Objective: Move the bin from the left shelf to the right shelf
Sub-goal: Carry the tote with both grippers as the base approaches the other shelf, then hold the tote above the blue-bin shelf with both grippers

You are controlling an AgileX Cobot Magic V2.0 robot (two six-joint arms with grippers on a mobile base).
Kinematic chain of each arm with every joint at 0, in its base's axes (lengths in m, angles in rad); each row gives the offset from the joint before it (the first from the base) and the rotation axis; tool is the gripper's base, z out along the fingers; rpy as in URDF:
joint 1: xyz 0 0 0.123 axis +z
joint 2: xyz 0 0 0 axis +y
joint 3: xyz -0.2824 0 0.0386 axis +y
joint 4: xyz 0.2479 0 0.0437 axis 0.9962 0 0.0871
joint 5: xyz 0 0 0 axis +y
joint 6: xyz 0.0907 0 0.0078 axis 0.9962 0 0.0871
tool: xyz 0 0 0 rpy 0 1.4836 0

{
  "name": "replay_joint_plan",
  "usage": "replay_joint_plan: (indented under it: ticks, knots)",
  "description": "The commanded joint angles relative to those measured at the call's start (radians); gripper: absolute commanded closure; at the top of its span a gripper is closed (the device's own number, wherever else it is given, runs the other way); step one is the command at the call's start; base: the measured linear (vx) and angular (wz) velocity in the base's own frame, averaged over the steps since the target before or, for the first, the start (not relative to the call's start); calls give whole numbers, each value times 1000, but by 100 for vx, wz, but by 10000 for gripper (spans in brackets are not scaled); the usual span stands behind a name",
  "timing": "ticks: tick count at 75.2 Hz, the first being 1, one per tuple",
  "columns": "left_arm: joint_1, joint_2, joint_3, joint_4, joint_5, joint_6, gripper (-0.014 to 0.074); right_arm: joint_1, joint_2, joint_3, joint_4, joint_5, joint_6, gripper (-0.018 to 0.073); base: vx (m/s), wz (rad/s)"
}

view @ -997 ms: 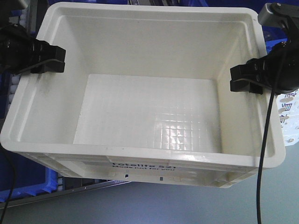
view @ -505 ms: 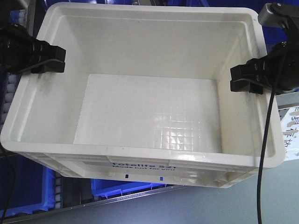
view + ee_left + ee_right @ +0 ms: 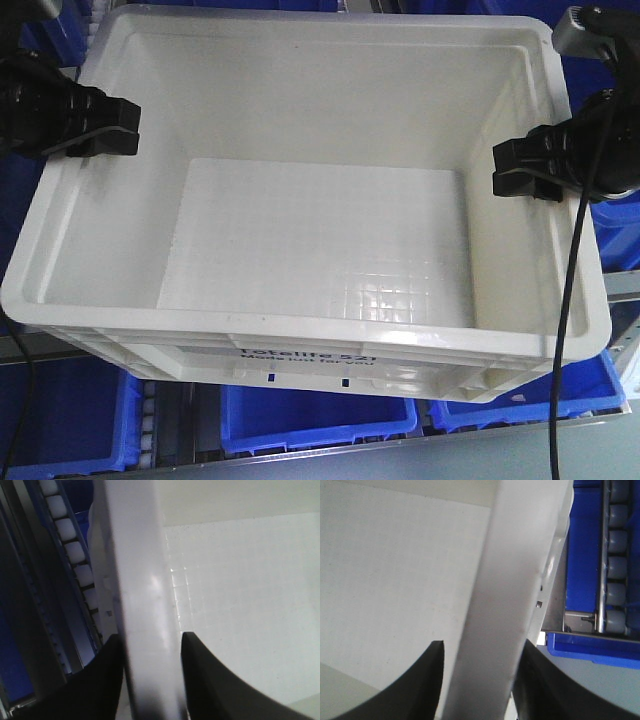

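While the load is carried: I report left to right from the front view.
Grip, left side: my left hand pinches the left rim of the bin, one finger inside the wall and one outside. The left wrist view shows the rim between them.
Load position: white, empty, held between both hands above the blue bins, printed long side nearest the camera.
Grip, right side: my right hand is clamped on the right rim in the same way.
Risk, slip: only the rim is held. If one arm leads or the spacing changes, I judge the rim could twist out of a pinch and the bin drop.
Risk, snag: the black cable hangs across the right rim and could catch on it.
Surroundings, left: roller track just outside the left wall.
Surroundings, below: blue bins and a grey shelf edge. I cannot tell the clearance beneath.
Surroundings, right: rollers, another possible contact point.
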Motion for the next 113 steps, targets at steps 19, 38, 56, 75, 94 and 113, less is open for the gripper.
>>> replay_joint_plan:
  ticks: [19, 38, 56, 75, 94, 113]
  knots:
    - [-9, -59, -40, -76, -53, 44, 594, -4, -30, -37, 2, -89, -18, 564, 11, 20]
    - [-9, -59, -40, -76, -53, 44, 594, -4, -30, -37, 2, -89, -18, 564, 6, 11]
    - [-9, -59, -40, -76, -52, 44, 594, -4, -30, -37, 2, -89, -18, 564, 4, 5]
    - [-9, -59, -40, -76, -52, 44, 594, -4, -30, -37, 2, -89, -18, 564, 5, 6]
    - [-9, -59, -40, -76, -52, 44, 594, -4, -30, -37, 2, -89, -18, 564, 1, 2]
    - [-9, -59, -40, -76, -52, 44, 594, -4, -30, -37, 2, -89, -18, 564, 0, 0]
